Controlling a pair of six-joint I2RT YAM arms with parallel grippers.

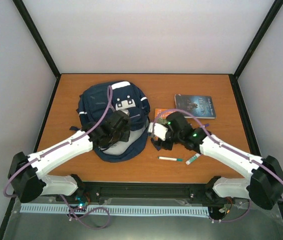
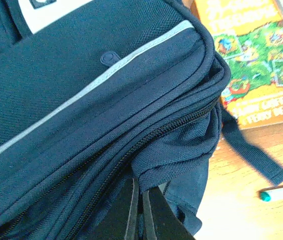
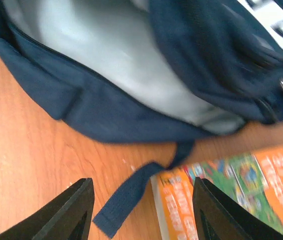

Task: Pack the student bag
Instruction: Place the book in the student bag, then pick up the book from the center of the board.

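Bags: 1, the student bag (image 1: 97,100), navy, biggest item.

Books: 2, both right of the bag. 1 orange book (image 2: 251,65) is just beside the bag's edge. 1 dark book (image 1: 195,106) is farther right, apart from the bag.

Markers and glue sticks: 2, both right of the bag, level w/ its near end. 1 white marker (image 1: 170,159) w/ teal cap, and 1 glue stick (image 1: 193,159) just beyond it, farther from the bag.

Arms: 2. The left arm (image 1: 66,147) reaches over the bag, and the right arm (image 1: 226,152) is right of the bag.

Grippers: 2, 1 per arm. The left gripper (image 1: 123,125) is over the bag, and the right gripper (image 1: 156,136) is beside the bag.

Tables: 1, the table (image 1: 191,85) under the bag.
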